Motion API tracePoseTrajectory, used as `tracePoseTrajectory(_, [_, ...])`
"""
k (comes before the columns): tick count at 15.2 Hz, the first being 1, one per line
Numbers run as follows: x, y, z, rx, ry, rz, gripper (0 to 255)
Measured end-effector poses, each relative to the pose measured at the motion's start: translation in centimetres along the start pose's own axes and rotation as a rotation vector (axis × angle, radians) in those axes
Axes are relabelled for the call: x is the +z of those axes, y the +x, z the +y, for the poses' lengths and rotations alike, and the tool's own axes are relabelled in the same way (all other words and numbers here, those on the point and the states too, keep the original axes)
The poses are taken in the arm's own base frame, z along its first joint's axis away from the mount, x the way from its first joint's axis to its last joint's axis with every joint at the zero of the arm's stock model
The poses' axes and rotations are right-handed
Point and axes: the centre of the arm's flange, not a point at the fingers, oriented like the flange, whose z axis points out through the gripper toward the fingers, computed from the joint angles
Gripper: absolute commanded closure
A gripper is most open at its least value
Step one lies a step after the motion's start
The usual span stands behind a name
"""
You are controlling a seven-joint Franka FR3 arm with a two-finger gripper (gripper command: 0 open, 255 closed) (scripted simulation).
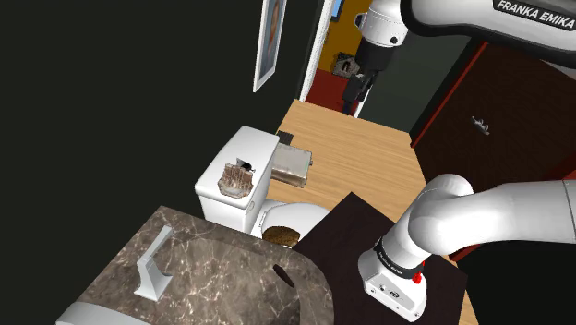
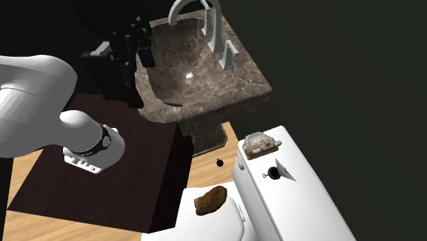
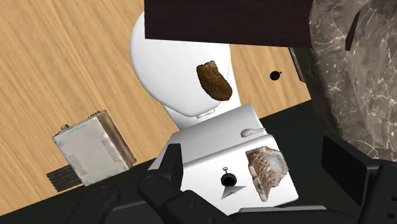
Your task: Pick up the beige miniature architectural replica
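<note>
1 beige replica [image 3: 266, 170] on toilet tank [image 3: 210, 149], bathrm w/ wood floor [image 3: 63, 63]; fingers [image 3: 347, 168] apart.

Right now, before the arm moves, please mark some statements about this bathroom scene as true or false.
1. The beige replica stands on the toilet tank. True.
2. The hand is shut on the replica. False: it is open and holds nothing.
3. A brown lump lies on the toilet lid. True.
4. The grey box sits in the sink. False: it lies on the wooden floor beside the toilet.
</note>
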Motion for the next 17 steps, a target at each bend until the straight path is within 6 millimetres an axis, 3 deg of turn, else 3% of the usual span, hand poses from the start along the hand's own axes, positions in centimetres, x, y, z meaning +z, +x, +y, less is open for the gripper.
tracePoseTrajectory(3, [1.1, 1.0, 0.0, -0.010, 0.009, 0.000, 0])
tracePoseTrajectory(17, [15.7, 12.0, 0.3, -0.124, 0.101, 0.016, 0])
